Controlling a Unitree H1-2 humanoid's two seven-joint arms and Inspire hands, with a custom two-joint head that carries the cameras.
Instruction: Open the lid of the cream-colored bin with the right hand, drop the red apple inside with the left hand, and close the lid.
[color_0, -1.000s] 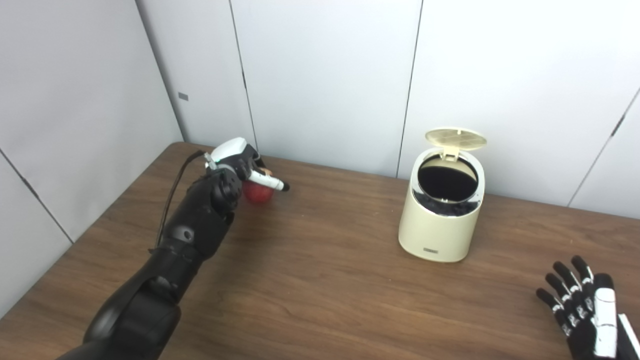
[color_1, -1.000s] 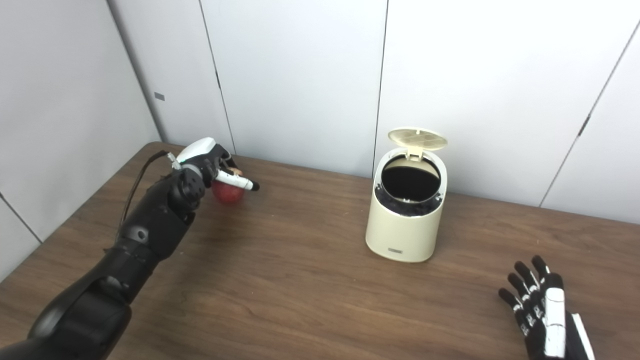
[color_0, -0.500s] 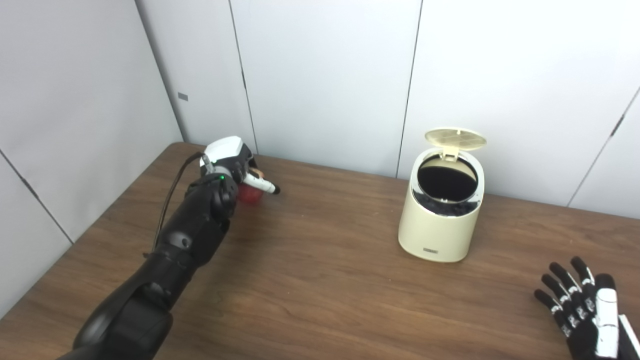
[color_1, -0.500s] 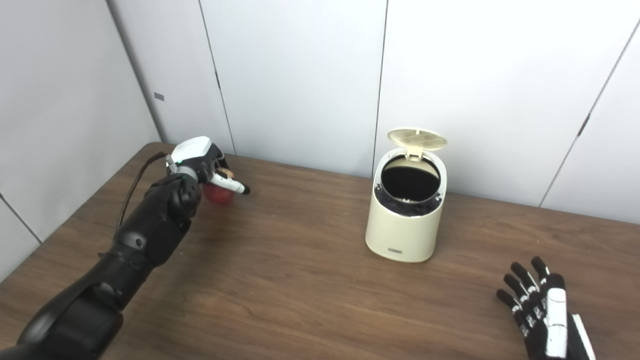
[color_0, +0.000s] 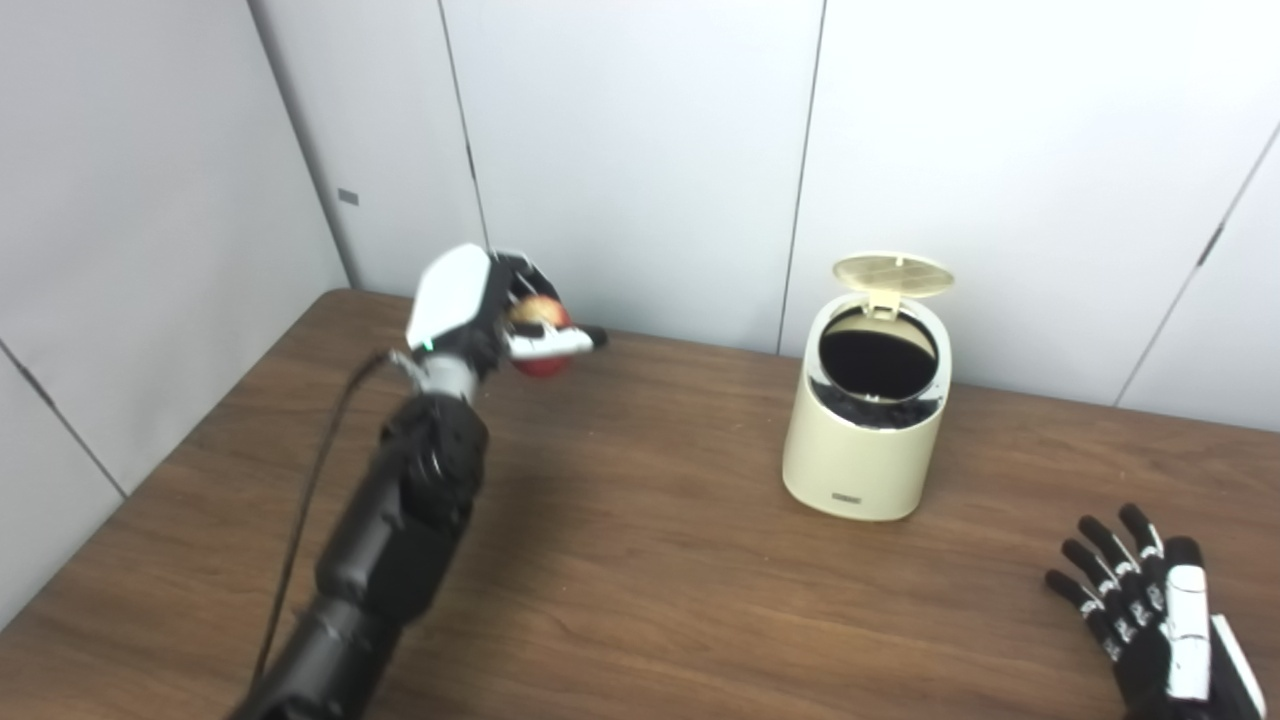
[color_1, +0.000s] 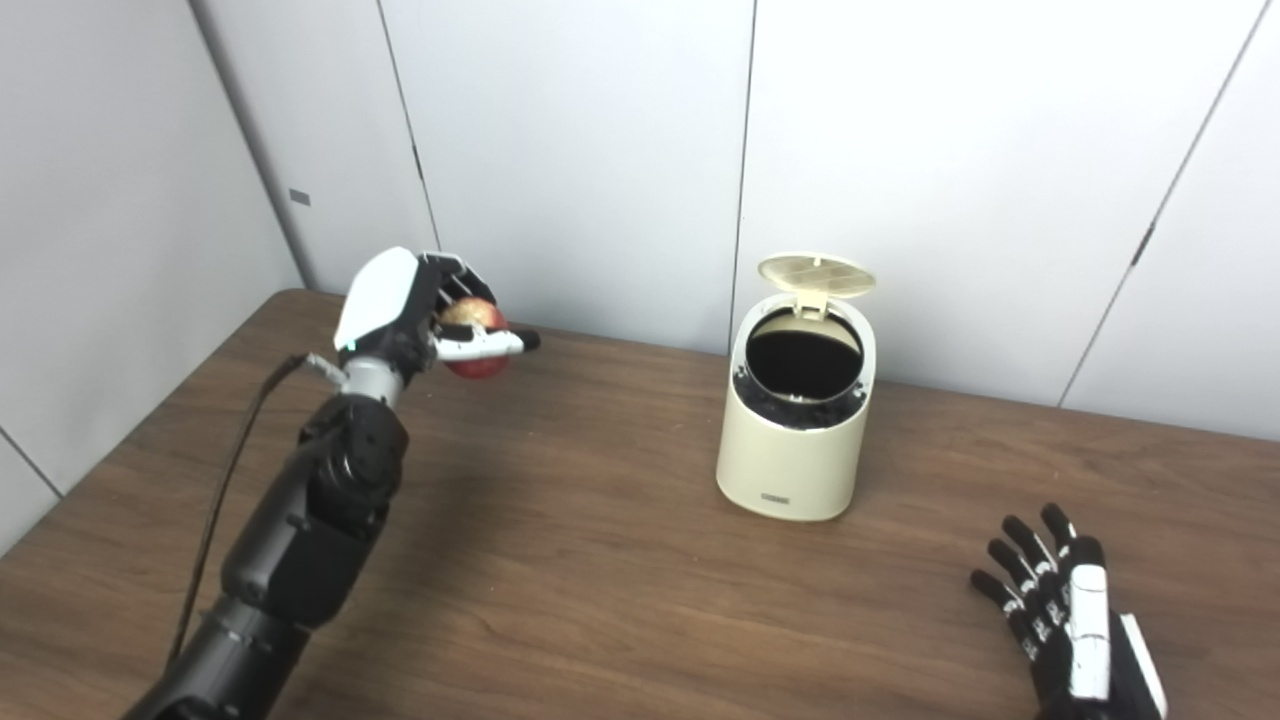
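Here the round red apple (color_0: 541, 339) is gripped in the left robot hand (color_0: 487, 312) and held above the far left part of the brown wooden bench (color_0: 640, 560). The cream-coloured plastic bin (color_0: 866, 420) is seen standing well to the right, its round lid (color_0: 892, 270) raised. The right robot hand (color_0: 1150, 615) is held spread and empty near the right edge.

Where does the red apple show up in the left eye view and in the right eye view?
Left eye view: red apple upper left of centre, held in the left hand.
Right eye view: red apple further left, same grasp.
Shared landmark: the cream-colored bin, lid up, to the apple's right.
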